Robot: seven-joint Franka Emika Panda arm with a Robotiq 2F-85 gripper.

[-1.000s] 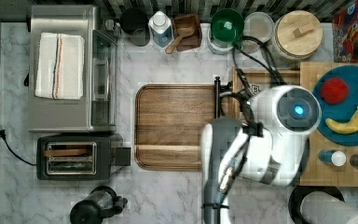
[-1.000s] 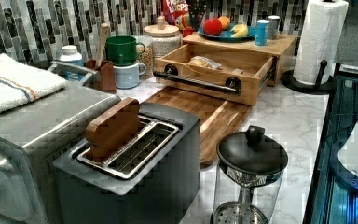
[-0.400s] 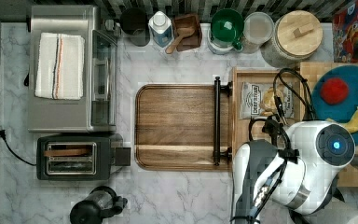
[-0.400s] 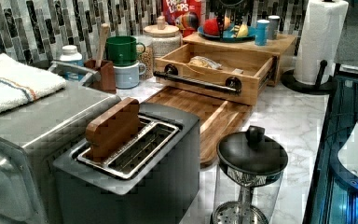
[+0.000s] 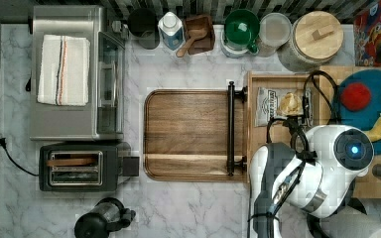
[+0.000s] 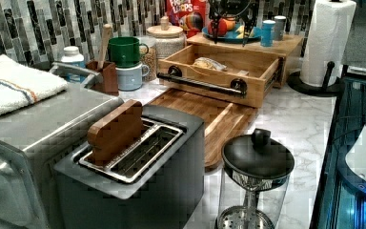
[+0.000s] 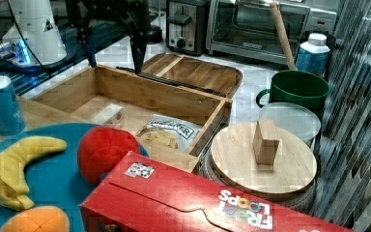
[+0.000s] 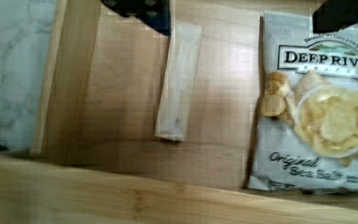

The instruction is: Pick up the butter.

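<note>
The butter [image 8: 177, 84], a narrow pale cream stick, lies on the floor of the open wooden drawer [image 7: 174, 99]; in the right view the butter [image 7: 108, 115] rests near the drawer's back wall beside the red ball. My gripper [image 7: 113, 50] hangs open above the drawer with nothing between its dark fingers [image 7: 137, 53]. In the wrist view one fingertip [image 8: 142, 11] sits right by the stick's end and the other fingertip [image 8: 345, 14] is over the chip bag. In the top view my arm [image 5: 302, 168] covers the butter.
A Deep River chip bag [image 8: 321, 107] lies in the drawer beside the butter. A blue plate [image 7: 53, 179] with a banana [image 7: 14, 164], red ball [image 7: 106, 152] and orange stands behind the drawer. A cutting board [image 5: 188, 134] lies in front of the drawer handle [image 5: 231, 129].
My arm swung toward the top view's right, uncovering the chip bag. In the left view the gripper has come into sight above the drawer.
</note>
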